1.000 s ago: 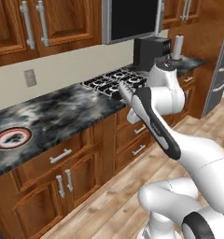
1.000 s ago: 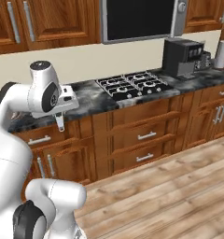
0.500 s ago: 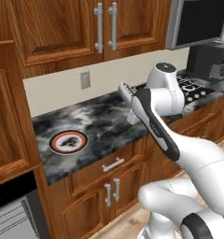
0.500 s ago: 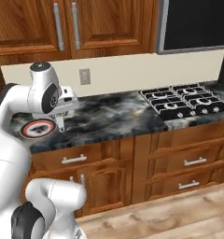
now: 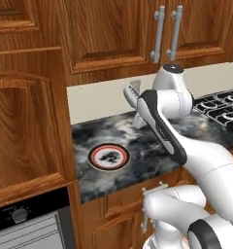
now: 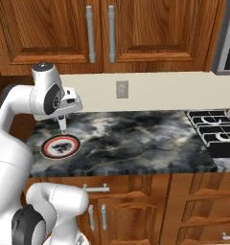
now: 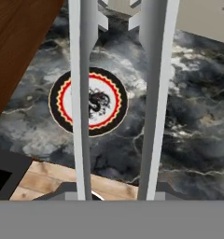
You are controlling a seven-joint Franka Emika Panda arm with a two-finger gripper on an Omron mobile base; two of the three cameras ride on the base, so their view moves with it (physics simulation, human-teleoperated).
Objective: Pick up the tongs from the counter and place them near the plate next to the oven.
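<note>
My gripper [image 6: 63,116] is shut on the tongs [image 6: 63,126], which stick out sideways from it over the counter [image 6: 136,139]. My fingertips show just above the far rim of the plate [image 6: 61,146]. In the hand view the two silver arms of the tongs [image 7: 155,93] run up the picture from my gripper [image 7: 115,190], the left arm crossing over the plate [image 7: 104,103] below. The plate [image 5: 108,156] lies near the counter's left end, close to the wooden frame of the oven [image 5: 31,228], whose black panel and knob show at lower left.
A gas stovetop [image 6: 215,131] sits at the counter's right end. A wall outlet [image 6: 121,89] is behind the counter, with wooden upper cabinets [image 6: 102,28] above. A tall wooden cabinet [image 5: 26,121] borders the counter's left end. Bare marbled counter lies right of the plate.
The base has driven left along the counter, so the whole scene shifted right. The plate has come under the gripper and the oven into view. The tongs stay held.
</note>
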